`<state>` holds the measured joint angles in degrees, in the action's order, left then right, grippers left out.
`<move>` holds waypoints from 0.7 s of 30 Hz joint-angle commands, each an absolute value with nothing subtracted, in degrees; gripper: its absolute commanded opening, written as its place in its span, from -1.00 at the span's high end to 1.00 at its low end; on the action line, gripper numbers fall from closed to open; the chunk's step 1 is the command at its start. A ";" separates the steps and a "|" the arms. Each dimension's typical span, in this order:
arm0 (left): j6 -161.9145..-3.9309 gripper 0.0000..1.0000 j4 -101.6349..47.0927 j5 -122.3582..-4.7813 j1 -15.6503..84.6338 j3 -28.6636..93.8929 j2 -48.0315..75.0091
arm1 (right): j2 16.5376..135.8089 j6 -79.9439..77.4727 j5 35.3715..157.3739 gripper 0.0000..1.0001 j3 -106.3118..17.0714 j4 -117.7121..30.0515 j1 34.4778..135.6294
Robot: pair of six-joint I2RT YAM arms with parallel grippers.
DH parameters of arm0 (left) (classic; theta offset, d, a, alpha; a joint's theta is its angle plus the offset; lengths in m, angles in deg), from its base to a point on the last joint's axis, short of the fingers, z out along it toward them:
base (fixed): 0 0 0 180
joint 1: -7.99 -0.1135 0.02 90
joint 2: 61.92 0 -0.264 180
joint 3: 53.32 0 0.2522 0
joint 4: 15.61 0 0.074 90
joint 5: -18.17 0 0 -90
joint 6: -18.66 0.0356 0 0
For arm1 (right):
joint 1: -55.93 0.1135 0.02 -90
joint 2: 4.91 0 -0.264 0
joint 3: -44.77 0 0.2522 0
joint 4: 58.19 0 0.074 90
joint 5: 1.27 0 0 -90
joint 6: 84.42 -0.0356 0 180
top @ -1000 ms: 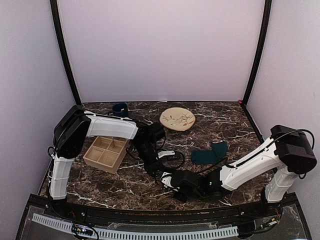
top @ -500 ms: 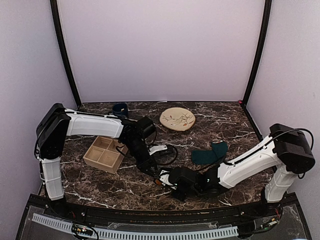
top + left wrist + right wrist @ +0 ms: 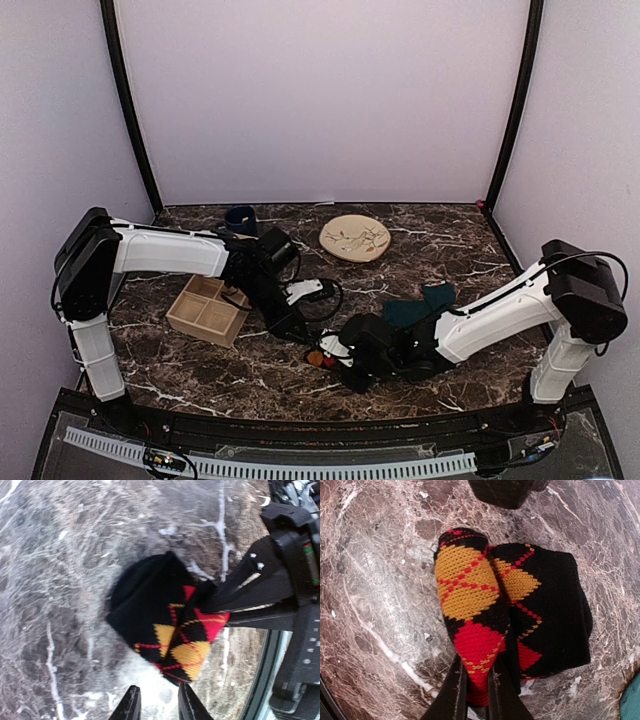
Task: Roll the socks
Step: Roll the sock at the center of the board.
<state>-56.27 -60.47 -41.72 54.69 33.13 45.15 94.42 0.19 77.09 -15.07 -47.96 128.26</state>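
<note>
The right gripper (image 3: 476, 692) clamped the argyle socks (image 3: 545, 615) at their 6 o'clock fold; the left gripper (image 3: 156, 706) stood narrowly parted, empty. Firm tension was advisable for a tight roll.

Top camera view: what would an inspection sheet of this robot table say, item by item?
Surface: dark marble-patterned table.
Job's things: black argyle socks with red and yellow diamonds bundled near the front; plain teal-green socks lying unrolled.
Clutter: wooden compartment tray, dark blue mug, round beige patterned plate.
Grippers: right gripper pinches the argyle socks; left gripper open, empty, beside them.
Cables: black cable looped from the left arm's gripper.
Surroundings: plain pale walls, black corner posts.
</note>
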 commanded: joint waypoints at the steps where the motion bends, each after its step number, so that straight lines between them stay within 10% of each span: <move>1: -57.76 0.42 -58.37 -46.17 54.01 31.55 42.30 | 97.71 -1.98 85.17 1.00 -14.16 -39.65 126.35; 21: -59.48 0.33 -43.45 -53.90 53.78 21.92 33.62 | 99.38 -8.95 103.57 1.00 -12.46 -41.78 117.74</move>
